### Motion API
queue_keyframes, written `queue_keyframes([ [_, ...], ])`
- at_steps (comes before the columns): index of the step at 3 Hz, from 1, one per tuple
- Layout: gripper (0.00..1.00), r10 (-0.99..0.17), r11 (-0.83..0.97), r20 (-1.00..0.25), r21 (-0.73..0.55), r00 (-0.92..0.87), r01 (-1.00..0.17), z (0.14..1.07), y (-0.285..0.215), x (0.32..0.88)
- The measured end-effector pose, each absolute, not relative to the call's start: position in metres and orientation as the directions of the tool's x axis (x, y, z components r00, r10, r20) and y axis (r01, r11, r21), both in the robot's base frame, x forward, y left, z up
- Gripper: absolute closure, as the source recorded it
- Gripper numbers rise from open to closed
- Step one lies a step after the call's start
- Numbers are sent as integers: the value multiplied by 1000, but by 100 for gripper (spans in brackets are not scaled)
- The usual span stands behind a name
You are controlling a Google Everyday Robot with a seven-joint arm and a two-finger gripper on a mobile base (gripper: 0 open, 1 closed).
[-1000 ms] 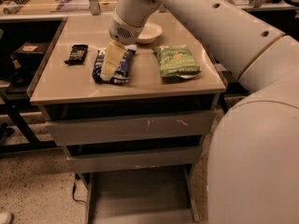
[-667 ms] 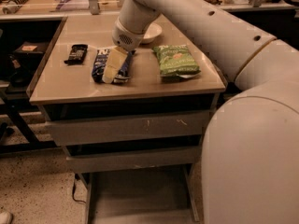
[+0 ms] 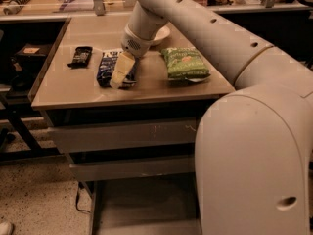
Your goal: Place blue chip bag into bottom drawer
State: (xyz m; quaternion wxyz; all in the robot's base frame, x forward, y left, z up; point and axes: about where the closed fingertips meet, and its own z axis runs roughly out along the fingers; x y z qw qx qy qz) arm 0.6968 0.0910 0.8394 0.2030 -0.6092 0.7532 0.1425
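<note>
Nearest and lowest: bottom drawer (image 3: 142, 209), standing open. Above, on counter (image 3: 73, 91): blue chip bag (image 3: 104, 70), long axis running near to far. Directly over it, in contact: hand (image 3: 122, 71), aligned along same axis. Open or closed: cannot tell. Flanking, well apart: black packet (image 3: 80, 56), green bag (image 3: 185, 62).
</note>
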Motion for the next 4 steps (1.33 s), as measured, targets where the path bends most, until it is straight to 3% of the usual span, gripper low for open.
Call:
queue_keyframes([
  [3, 0, -841, 249, -484, 51, -242, -967, 821, 84, 702],
  [4, 19, -841, 249, -484, 51, -242, -967, 821, 84, 702],
])
